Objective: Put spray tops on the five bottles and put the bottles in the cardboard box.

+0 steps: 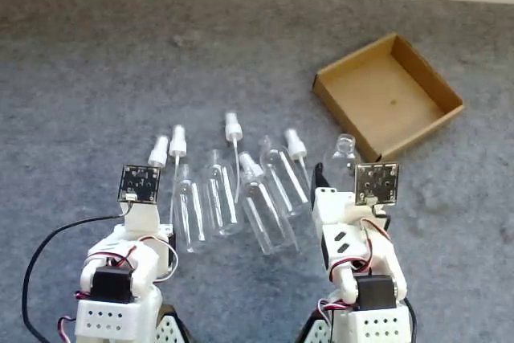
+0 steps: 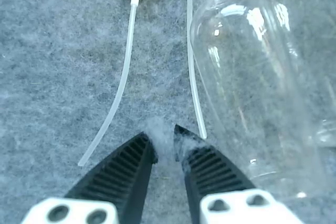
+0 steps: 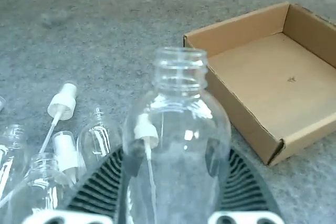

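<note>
My right gripper (image 3: pixel 176 184) is shut on a clear bottle (image 3: pixel 178 124) and holds it upright, its neck open with no top. In the high view this bottle (image 1: pixel 344 154) stands just in front of the cardboard box (image 1: pixel 389 94). Several more clear bottles (image 1: pixel 265 206) lie on the grey mat between the arms, with white spray tops (image 1: pixel 233 128) loose beside them. My left gripper (image 2: pixel 164 142) is low over the mat, shut with nothing between its fingers. Two thin dip tubes (image 2: pixel 193 66) run past its tips, and a lying bottle (image 2: pixel 252 77) is beside it.
The box (image 3: pixel 262 72) is open and has nothing in it. Grey mat (image 1: pixel 96 78) stretches bare to the far left. The left arm (image 1: pixel 132 247) stands at the near edge by a black cable (image 1: pixel 36 263).
</note>
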You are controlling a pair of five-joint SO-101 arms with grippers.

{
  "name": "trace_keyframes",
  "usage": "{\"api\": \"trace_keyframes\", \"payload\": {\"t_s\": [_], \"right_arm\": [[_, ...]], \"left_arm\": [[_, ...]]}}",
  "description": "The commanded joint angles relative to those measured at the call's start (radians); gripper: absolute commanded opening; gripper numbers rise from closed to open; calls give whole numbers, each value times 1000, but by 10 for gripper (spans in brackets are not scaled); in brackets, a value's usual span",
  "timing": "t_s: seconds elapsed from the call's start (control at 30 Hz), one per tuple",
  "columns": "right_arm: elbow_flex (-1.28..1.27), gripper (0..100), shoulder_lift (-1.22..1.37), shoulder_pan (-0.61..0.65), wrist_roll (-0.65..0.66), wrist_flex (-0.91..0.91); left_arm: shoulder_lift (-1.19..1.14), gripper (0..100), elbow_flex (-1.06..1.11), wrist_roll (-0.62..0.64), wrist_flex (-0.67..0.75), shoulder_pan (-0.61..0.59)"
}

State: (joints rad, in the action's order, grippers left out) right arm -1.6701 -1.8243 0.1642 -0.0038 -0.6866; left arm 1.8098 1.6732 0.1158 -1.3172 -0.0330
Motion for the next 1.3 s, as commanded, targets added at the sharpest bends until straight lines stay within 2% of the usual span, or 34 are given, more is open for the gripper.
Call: {"api": "trace_keyframes", "payload": {"t_s": [0.0,0.37,0.5,0.67,0.9,1.03,1.2,1.27], "right_arm": [[-114,87,-12,-5,-9,31],[-116,87,-13,-5,-9,30],[-116,87,-13,-7,-9,27],[-116,87,-13,-7,-9,27],[-116,87,-13,-4,-9,27],[-116,87,-12,-4,-9,27],[-116,87,-8,-4,-9,27],[-116,87,-8,-5,-9,25]], "left_arm": [[5,4,21,6,-2,16],[5,4,21,5,-2,-8],[5,4,15,5,-2,-122],[7,4,13,5,3,-348],[5,4,21,6,143,-684],[5,4,21,5,196,-742],[5,4,21,5,198,-748],[5,4,21,3,198,-788]]}}
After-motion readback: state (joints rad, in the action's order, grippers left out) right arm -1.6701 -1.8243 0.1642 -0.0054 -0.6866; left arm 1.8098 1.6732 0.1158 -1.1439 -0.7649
